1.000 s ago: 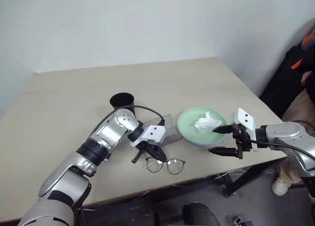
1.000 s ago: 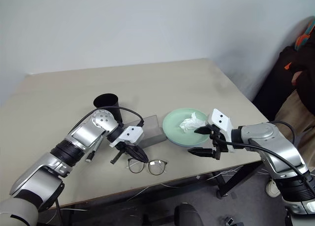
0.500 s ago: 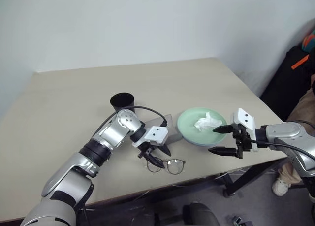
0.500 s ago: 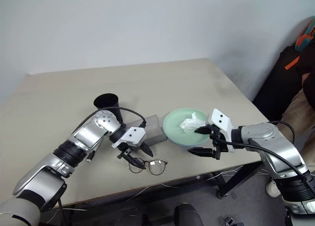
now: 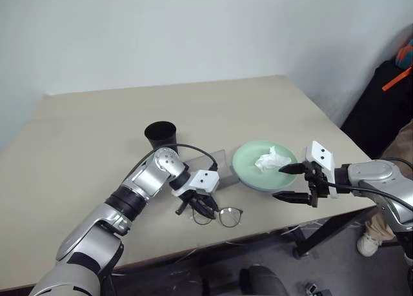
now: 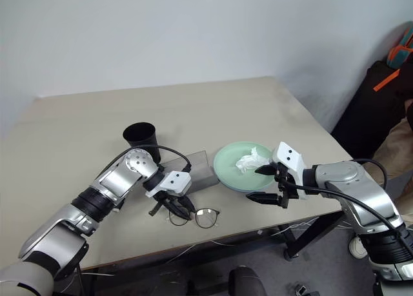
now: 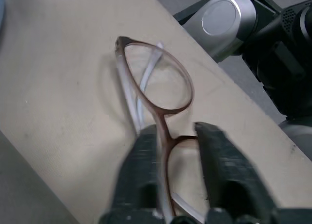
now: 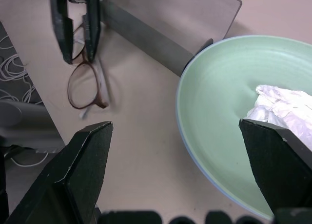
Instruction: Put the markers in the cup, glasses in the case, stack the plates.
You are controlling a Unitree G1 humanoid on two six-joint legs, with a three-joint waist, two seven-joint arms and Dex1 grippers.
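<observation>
Lying near table (image 5: 77,148) edge: glasses (image 5: 218,216).

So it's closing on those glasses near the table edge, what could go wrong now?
The left end effector is closing its fingers on the thin bridge of the glasses, so the frame might bend or slip out when lifted. The glasses lie close to the table's near edge, so a slip could send them to the floor. The case sits right beside the green plate, so a swing toward it might nudge either.
</observation>
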